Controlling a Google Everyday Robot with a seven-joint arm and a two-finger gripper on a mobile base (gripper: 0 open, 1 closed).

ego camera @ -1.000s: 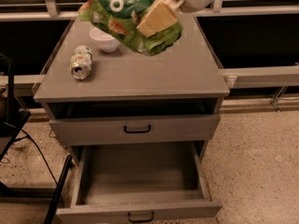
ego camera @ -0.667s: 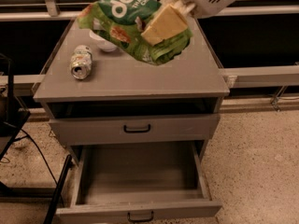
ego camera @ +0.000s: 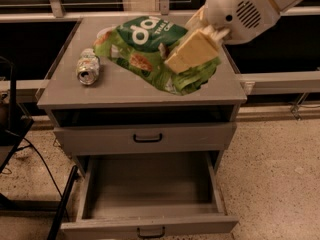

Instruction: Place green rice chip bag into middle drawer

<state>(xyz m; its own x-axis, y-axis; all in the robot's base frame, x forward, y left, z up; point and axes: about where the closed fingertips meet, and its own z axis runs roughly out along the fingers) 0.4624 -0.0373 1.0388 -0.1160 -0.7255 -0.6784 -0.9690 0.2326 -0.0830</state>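
The green rice chip bag is crinkled, with a dark-green round logo and white lettering. It hangs over the middle of the grey cabinet top. My gripper comes in from the upper right on a white arm and is shut on the bag's right end; one tan finger lies across it. The middle drawer is pulled out wide open below and in front, and its inside is bare. Its black handle shows at the bottom edge.
A crushed silver-green soda can lies on the left of the cabinet top. The drawer above is closed, with a black handle. A black stand with cables is at the left. A rail runs behind on the right. The floor is speckled.
My gripper and the bag have moved from the back of the cabinet top toward the front right. The can and both drawers have not moved.
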